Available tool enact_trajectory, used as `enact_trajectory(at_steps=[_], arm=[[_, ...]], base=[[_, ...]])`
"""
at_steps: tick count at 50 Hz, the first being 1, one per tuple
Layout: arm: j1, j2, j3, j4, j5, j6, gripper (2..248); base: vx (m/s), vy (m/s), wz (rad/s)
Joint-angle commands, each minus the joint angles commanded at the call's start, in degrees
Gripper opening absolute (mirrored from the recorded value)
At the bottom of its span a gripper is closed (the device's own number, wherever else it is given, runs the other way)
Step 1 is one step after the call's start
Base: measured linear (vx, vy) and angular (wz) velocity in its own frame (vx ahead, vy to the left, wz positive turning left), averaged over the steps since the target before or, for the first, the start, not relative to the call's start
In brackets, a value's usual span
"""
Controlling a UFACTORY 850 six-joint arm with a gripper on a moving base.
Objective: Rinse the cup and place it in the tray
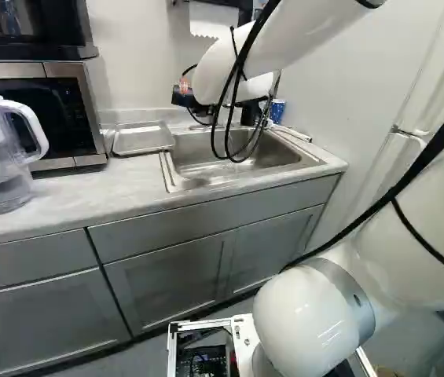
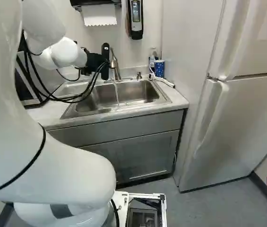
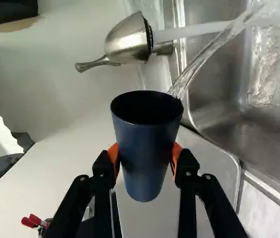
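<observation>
The gripper's (image 2: 96,61) 2 part-open fingers clamp the blue cup (image 3: 147,148), water (image 3: 214,49) streaming by its rim into the sink (image 3: 219,89)!

The white arm (image 2: 62,170) is bent and extends toward the far side. At its end, the black pincer (image 2: 95,62) is gripping, with its two orange pads (image 3: 176,152) pressing from opposite sides, apart.

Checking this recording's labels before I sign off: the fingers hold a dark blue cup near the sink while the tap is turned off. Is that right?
Not quite: the tap is on. The right base view shows water falling into the sink. The fingers do hold a dark blue cup near it.
</observation>
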Motion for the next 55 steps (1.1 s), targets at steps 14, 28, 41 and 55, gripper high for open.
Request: enact_trajectory(at_steps=[14, 28, 41, 55], arm=[[0.0, 0.0, 0.0, 0.0, 0.0, 0.0, 121], [0.0, 0.0, 0.0, 0.0, 0.0, 0.0, 121], [0.0, 0.0, 0.0, 0.0, 0.0, 0.0, 121], [0.0, 0.0, 0.0, 0.0, 0.0, 0.0, 121]], base=[[0.0, 0.0, 0.0], [0.0, 0.0, 0.0], [0.0, 0.0, 0.0], [0.0, 0.0, 0.0]])
